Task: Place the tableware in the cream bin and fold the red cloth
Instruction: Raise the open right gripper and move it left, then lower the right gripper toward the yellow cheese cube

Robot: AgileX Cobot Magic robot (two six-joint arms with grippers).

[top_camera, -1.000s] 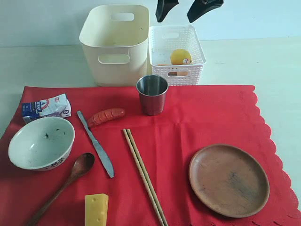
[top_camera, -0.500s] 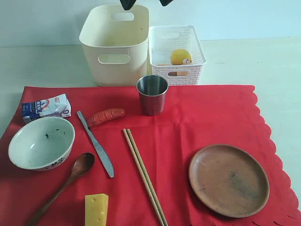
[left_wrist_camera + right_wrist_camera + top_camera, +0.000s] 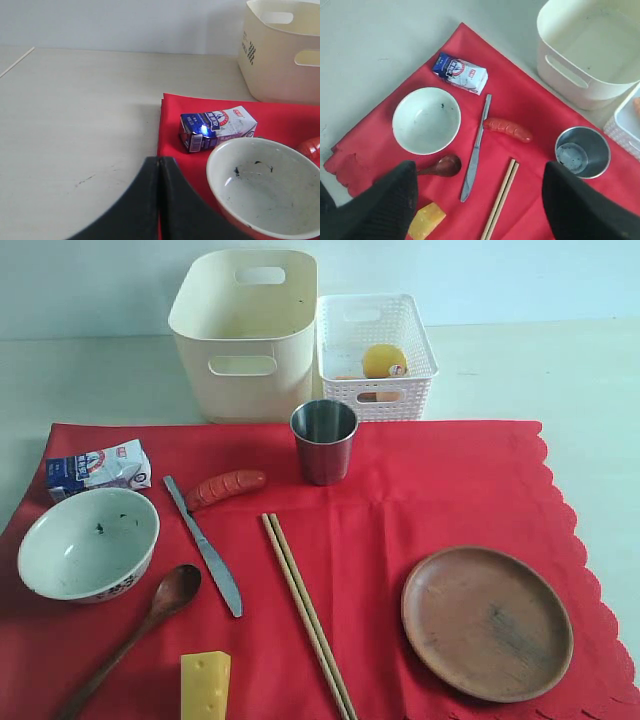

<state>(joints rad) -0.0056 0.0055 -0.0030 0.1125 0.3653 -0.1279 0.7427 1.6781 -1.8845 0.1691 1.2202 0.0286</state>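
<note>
Left gripper (image 3: 159,162): jaws clenched tight together, nothing between them. It hovers over the bare table (image 3: 600,370) just off the left edge of the red cloth (image 3: 430,490), near the carton and the bowl.

The cloth lies spread flat, with its scalloped edge on the right and faint creases across it.

On the cloth, left to right:
- Milk carton (image 3: 97,468) on its side near the far left corner.
- White bowl (image 3: 88,543) just in front of the carton, upright, with dark specks inside.
- Wooden spoon (image 3: 150,625) in front of the bowl, its handle slanting toward the near left edge.
- Knife (image 3: 204,546) lies flat just right of the bowl.
- Sausage (image 3: 226,487) sits by the knife's far end.
- Cheese wedge (image 3: 205,685) at the near edge.
- Chopsticks (image 3: 306,615), paired and touching, run diagonally down the middle.
- Steel cup (image 3: 323,440) upright near the far edge.
- Wooden plate (image 3: 487,622) toward the near right, well apart from the rest.

Behind the cloth the cream bin (image 3: 245,335) stands on the table. A white basket (image 3: 375,355) sits just beside it on the right, with a lemon (image 3: 384,361) inside.

Right gripper (image 3: 477,170): jaws released and spread wide, grasping nothing, high above the middle of the cloth.
</note>
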